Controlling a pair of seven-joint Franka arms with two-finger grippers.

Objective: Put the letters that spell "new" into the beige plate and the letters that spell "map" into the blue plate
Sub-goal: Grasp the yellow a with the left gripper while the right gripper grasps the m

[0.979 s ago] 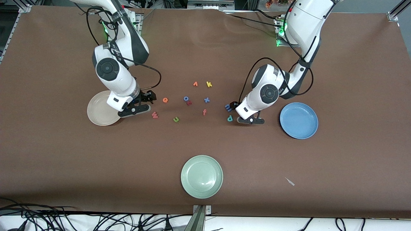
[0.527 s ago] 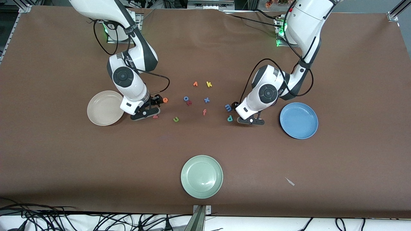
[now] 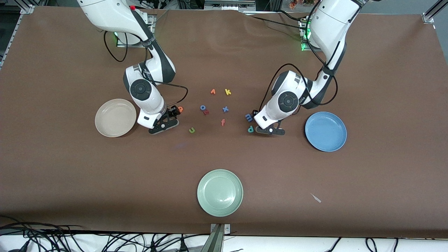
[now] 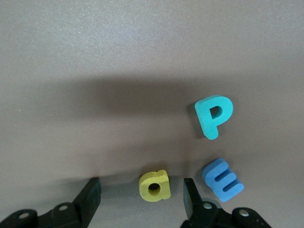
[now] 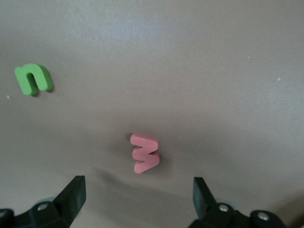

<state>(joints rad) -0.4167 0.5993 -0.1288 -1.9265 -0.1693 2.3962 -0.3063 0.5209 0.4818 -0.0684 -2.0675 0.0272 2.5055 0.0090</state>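
My left gripper point(image 4: 140, 199) point(image 3: 267, 130) is low over the table and open, and the yellow a point(image 4: 154, 185) lies between its fingers with a gap on each side. The teal p point(image 4: 213, 115) point(image 3: 250, 129) and light blue m point(image 4: 223, 179) point(image 3: 249, 117) lie just beside it. My right gripper point(image 5: 137, 194) point(image 3: 164, 124) hangs open over the pinkish-red w point(image 5: 145, 153), which lies just ahead of its fingertips. The green n point(image 5: 32, 78) point(image 3: 191, 130) lies apart, and the orange e point(image 3: 180, 109) peeks out beside that hand. Both the beige plate point(image 3: 115, 117) and the blue plate point(image 3: 325, 131) hold nothing.
Other letters lie mid-table: an orange v point(image 3: 212, 91), yellow k point(image 3: 228, 92), blue o point(image 3: 203, 107), dark red k point(image 3: 206, 112), blue x point(image 3: 225, 109) and orange f point(image 3: 223, 122). A pale green plate point(image 3: 219, 192) sits nearer the front camera, with a small scrap point(image 3: 316, 198) toward the left arm's end.
My right gripper has edged slightly toward mid-table, still beside the beige plate, and now covers the w in the front view. My left gripper has edged slightly toward the p.
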